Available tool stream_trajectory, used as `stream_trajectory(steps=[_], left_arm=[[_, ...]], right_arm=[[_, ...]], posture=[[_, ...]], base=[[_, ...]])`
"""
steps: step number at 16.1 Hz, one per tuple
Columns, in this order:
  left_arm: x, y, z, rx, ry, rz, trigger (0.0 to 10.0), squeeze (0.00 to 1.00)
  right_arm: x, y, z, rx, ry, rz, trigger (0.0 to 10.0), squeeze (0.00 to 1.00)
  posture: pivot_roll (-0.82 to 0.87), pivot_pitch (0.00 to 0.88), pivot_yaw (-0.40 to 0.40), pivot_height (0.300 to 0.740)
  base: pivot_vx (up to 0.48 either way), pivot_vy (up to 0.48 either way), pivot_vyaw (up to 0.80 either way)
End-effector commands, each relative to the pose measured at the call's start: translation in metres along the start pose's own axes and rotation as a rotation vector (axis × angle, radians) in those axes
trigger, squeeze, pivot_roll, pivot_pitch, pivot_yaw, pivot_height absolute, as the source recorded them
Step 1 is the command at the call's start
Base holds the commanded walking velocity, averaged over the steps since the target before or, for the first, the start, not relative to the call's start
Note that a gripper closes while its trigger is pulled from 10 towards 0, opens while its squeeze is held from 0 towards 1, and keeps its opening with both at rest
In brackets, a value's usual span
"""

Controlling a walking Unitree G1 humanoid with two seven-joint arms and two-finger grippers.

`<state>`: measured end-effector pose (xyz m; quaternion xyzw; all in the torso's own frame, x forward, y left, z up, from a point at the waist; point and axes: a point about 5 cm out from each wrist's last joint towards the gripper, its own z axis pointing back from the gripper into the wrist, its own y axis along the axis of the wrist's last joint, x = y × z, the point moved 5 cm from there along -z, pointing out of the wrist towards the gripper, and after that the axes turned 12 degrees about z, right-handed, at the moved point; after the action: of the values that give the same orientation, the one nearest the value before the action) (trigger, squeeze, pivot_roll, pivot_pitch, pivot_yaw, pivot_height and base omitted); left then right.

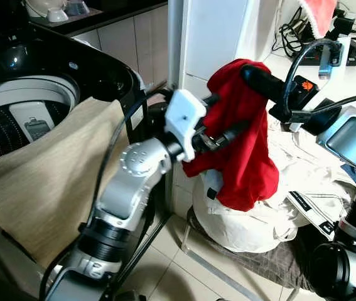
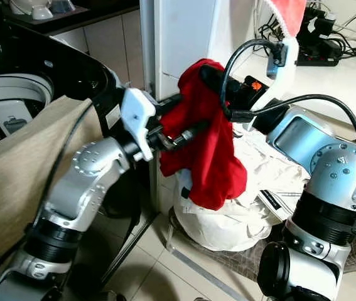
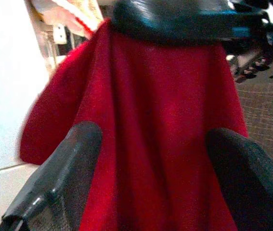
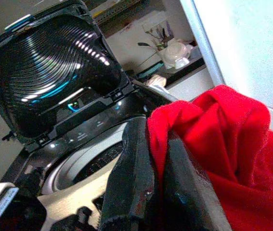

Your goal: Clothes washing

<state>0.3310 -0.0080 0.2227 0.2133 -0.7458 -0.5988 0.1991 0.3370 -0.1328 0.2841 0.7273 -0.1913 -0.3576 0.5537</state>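
Observation:
A red garment [image 1: 247, 157] hangs from my right gripper [image 1: 248, 73], which is shut on its top edge, as the right wrist view shows [image 4: 158, 139]. My left gripper [image 1: 225, 117] is open at the cloth's left side. Its two black fingers [image 3: 54, 183] stand on either side of the hanging red fold. Below the garment lies a white heap of laundry [image 1: 253, 222]. At the left is the top-loading washing machine [image 1: 14, 119] with its dark lid [image 4: 54, 72] raised. A beige cloth [image 1: 52, 175] is draped over its front rim.
A white cabinet [image 1: 209, 37] stands between the washer and the laundry heap. On the counter at the right lie a power strip and cables [image 1: 328, 47]. Tiled floor [image 1: 178, 276] shows below, with a metal frame under the heap.

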Motion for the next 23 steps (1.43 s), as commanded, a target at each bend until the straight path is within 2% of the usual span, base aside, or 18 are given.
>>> stream_trajectory(steps=[1,5,7,8,9,10,18,23], left_arm=[[0.006,0.003,-0.007,0.010,-0.023,-0.012,10.0,0.00],[0.006,-0.004,-0.018,0.019,0.044,-0.018,10.0,0.00],[0.004,-0.008,-0.017,0.000,0.058,-0.034,10.0,0.00],[0.004,-0.009,-0.017,-0.002,0.060,-0.025,4.9,0.00],[-0.001,-0.010,-0.015,-0.004,0.087,-0.015,0.9,0.00],[-0.006,-0.011,-0.014,-0.006,0.114,-0.018,0.0,0.00],[-0.035,-0.010,-0.005,-0.001,0.275,-0.023,0.0,0.00],[-0.043,-0.007,0.000,0.024,0.311,-0.003,0.0,0.00]], right_arm=[[-0.009,0.011,0.000,0.031,0.027,0.017,0.0,0.00],[-0.018,0.009,-0.001,0.024,0.053,0.002,0.0,0.00],[-0.019,0.007,-0.001,0.020,0.054,-0.002,0.0,0.00],[-0.020,0.007,-0.001,0.018,0.055,-0.003,0.0,0.00],[-0.020,0.006,-0.001,0.016,0.055,-0.006,0.0,0.00],[-0.020,0.005,-0.001,0.015,0.054,-0.008,0.0,0.00],[-0.021,0.004,-0.001,0.009,0.047,-0.015,0.0,0.00],[-0.019,0.003,0.000,0.008,0.037,-0.025,0.0,0.00]], posture=[[-0.14,0.000,-0.017,0.740],[-0.14,0.000,-0.017,0.740],[-0.14,0.000,-0.014,0.740],[-0.14,0.000,-0.014,0.740],[-0.14,0.000,-0.014,0.740],[-0.14,0.000,-0.015,0.740],[-0.14,0.000,-0.015,0.740],[-0.14,0.000,-0.021,0.740]], base=[[0.000,0.000,0.00],[0.000,0.000,0.00],[0.000,0.000,0.00],[0.000,0.000,0.00],[0.000,0.000,0.00],[0.000,0.000,0.00],[0.000,0.000,0.00],[0.000,0.000,0.00]])
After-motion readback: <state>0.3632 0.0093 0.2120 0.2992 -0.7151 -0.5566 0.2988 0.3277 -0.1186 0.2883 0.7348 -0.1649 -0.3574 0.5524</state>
